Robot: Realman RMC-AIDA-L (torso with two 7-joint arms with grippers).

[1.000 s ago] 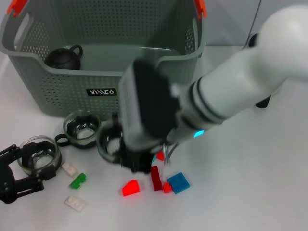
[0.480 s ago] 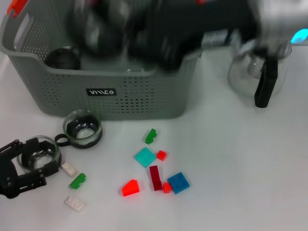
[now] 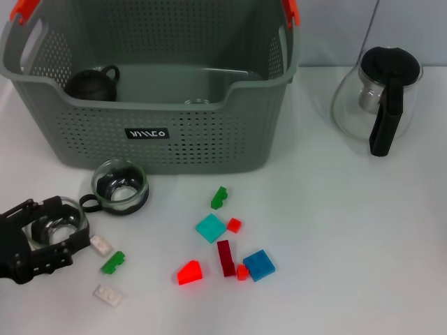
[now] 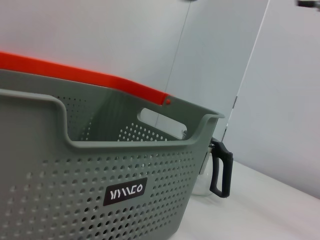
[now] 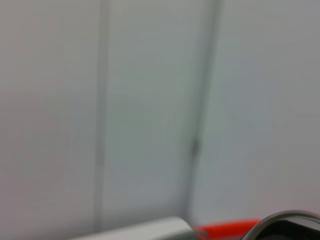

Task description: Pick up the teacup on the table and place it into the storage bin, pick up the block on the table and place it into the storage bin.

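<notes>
- left end effector [image 3: 35, 241] raised over the table's near-left edge, fingers spread above a glass teacup [image 3: 57, 220], nothing between them; looks open, not clamped yet
- risk: glass is slick and round, so if the fingers close off-centre the cup may squirt out or tip
- second glass teacup [image 3: 120, 185] stands near, just in front of the storage bin [image 3: 150, 134]; a wide swing on lift could clip it
- white block [image 3: 100, 244] and green block [image 3: 112, 262] lie just beside the cup; could get dragged or pinned under a fingertip
- bin front wall is tall; a low carry would bang the cup on the rim
- dark teapot [image 3: 93, 82] already in the bin's left corner, glass cup dropped onto it could crack
- right end effector not seen in head view, its state cannot be told; its wrist view shows mostly wall
- glass pitcher [image 3: 380, 98] stands well apart on the right, low risk
- remaining blocks incl. red block [image 3: 189, 272] and blue block [image 3: 259, 264] scattered mid-table, small and flat, easy to mis-grip
</notes>
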